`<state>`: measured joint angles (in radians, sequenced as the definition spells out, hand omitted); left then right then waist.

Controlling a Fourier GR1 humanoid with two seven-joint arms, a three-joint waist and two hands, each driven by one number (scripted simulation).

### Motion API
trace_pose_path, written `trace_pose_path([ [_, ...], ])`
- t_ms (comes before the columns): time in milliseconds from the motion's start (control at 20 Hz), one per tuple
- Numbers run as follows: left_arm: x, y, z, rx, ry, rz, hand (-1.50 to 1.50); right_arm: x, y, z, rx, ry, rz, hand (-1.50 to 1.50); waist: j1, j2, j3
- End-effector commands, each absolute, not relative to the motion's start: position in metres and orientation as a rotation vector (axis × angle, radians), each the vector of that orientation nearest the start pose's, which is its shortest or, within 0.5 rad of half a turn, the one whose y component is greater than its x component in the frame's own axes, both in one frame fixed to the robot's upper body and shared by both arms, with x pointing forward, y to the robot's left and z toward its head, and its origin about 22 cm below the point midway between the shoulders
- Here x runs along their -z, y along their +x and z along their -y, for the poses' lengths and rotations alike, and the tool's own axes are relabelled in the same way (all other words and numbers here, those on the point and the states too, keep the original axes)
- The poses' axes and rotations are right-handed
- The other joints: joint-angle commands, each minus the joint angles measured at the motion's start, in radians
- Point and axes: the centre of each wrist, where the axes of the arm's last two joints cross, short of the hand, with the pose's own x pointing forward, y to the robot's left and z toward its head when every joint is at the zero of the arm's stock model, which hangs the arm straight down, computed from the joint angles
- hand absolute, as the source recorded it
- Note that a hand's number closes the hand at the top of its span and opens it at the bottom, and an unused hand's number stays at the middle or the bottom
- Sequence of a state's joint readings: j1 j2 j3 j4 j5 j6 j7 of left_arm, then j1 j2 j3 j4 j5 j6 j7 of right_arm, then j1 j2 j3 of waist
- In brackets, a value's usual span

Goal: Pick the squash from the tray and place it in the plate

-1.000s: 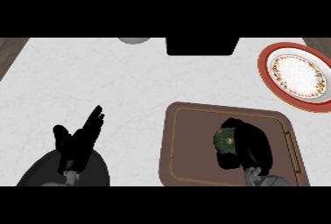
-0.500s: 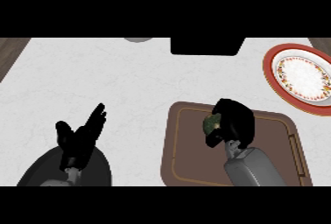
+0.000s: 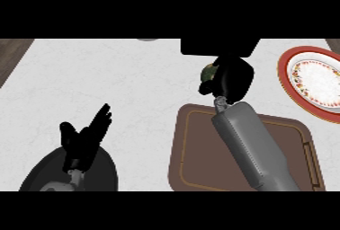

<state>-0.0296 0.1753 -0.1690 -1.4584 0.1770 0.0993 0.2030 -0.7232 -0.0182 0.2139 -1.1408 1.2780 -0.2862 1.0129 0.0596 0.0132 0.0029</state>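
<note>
Above the counter (image 3: 119, 81), the green squash (image 3: 208, 73) is held in the curled fingers of the right hand (image 3: 232, 78), beyond the far edge of the brown tray (image 3: 192, 152) and left of the red-rimmed plate (image 3: 292, 74); the left hand (image 3: 83, 139) is seen resting, fingers straight; no writing can be read

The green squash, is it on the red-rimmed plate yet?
No, the green squash is in the right hand above the counter, left of the red-rimmed plate.
</note>
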Motion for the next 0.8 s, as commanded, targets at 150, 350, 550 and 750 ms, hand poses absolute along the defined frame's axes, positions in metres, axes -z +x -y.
trace_pose_path([
  [150,0.028,0.235,-0.231,0.042,-0.032,1.199,0.00,-0.114,0.397,0.096,0.007,-1.438,1.258,1.50,-0.014,0.001,-0.003],
  [350,0.037,0.233,-0.242,0.015,-0.009,1.200,0.00,-0.122,0.407,0.127,0.145,-1.437,1.256,1.50,-0.041,-0.004,-0.003],
  [550,0.041,0.232,-0.230,0.015,-0.009,1.189,0.00,-0.108,0.406,0.153,0.307,-1.417,1.327,1.50,-0.049,-0.004,-0.002],
  [750,0.022,0.238,-0.237,0.024,-0.009,1.191,0.00,-0.085,0.410,0.191,0.343,-1.509,1.320,1.50,-0.046,-0.007,-0.002],
])
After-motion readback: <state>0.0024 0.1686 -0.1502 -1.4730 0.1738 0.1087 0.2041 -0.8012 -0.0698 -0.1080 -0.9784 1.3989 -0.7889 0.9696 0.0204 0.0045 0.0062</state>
